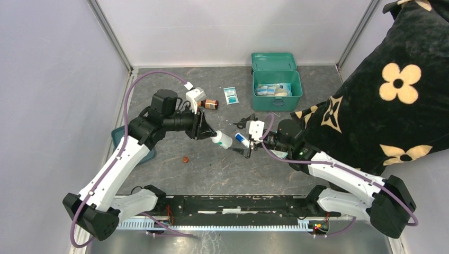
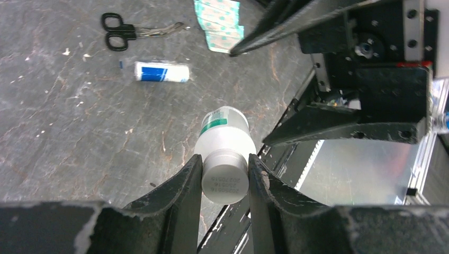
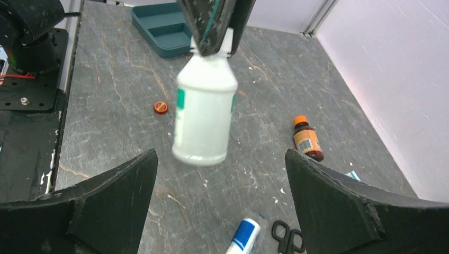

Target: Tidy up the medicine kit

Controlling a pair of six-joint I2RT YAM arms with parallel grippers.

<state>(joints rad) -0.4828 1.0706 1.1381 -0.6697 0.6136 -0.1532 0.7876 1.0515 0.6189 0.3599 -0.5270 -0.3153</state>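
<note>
Above the middle of the table, the left gripper (image 2: 225, 165) is clamped on the cap of a white bottle (image 3: 205, 114). The bottle hangs clear of the surface, in line with the gap of the right gripper (image 3: 221, 153), whose fingers are spread wide, empty and touching nothing. The step appears to be a hand-over: the right fingers should close squarely on the bottle's body before the left lets go of the cap. Medicine kit (image 1: 277, 103): far side of the table, lid raised, packets inside.
</note>
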